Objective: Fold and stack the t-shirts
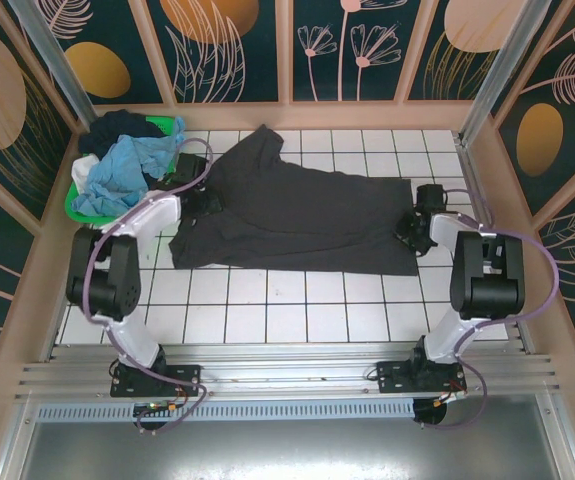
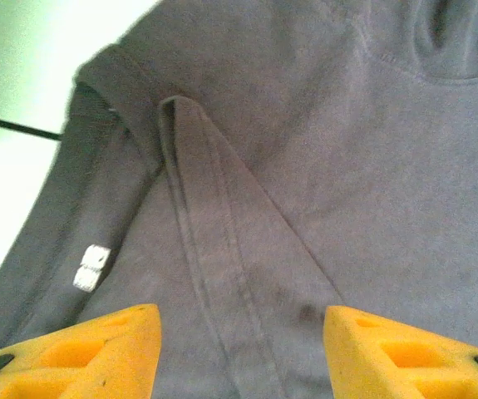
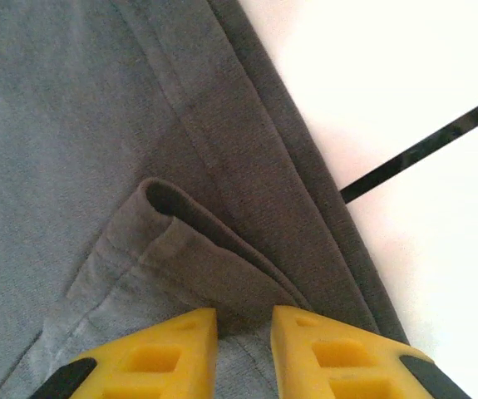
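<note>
jaws parted, the left gripper (image 2: 240, 320) sits over the charcoal t-shirt (image 1: 297, 215), spread flat beside the green basket (image 1: 71, 206) at its nearest edge. at the edge farthest from the basket, the right gripper (image 3: 244, 320) is nearly closed around a doubled hem — whether it grips, cannot tell. light blue t-shirt (image 1: 122, 172) heaped inside the basket.

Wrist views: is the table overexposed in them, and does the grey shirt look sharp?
Left wrist view: the table is blown out to white, and the charcoal-grey t-shirt looks slightly soft. Right wrist view: the table is also washed out, yet the shirt's weave and fold are sharp. Top external view: light is even, tile lines clear.
</note>
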Controlling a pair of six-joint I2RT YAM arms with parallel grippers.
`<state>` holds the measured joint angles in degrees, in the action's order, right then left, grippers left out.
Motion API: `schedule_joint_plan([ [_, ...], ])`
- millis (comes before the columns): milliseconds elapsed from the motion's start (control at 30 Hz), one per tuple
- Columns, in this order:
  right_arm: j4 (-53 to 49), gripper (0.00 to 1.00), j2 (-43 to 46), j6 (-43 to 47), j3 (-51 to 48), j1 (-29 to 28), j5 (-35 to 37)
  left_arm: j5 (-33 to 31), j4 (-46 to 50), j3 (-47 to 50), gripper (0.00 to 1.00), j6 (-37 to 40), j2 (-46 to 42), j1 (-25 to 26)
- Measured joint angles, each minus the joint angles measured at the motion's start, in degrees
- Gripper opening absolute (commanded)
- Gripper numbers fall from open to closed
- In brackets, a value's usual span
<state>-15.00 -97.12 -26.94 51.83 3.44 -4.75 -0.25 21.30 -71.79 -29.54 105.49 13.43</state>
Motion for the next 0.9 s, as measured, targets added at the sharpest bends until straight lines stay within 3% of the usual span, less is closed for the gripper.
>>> schedule_joint_plan([
  [233,-1.77,0.31,9.03,-0.07,-4.17,0.26,0.42,-0.22,1.01,-0.07,0.54,0.42,4.48,-0.04],
  [367,-0.24,0.33,15.91,-1.05,-6.23,-4.90,0.22,-0.20,1.31,-1.18,0.54,0.42,4.66,-0.04],
  [500,3.32,0.33,16.90,-2.16,-10.73,-9.05,-1.38,0.07,1.27,-3.26,0.49,0.55,4.94,-0.04],
  [667,3.96,0.32,16.20,-2.38,-17.55,-6.86,-1.57,1.31,1.31,-4.55,0.48,0.92,5.35,0.35],
  [900,7.17,0.33,20.11,-2.36,-21.55,-3.65,-4.04,1.77,1.51,-6.03,0.35,1.77,8.04,1.53],
])
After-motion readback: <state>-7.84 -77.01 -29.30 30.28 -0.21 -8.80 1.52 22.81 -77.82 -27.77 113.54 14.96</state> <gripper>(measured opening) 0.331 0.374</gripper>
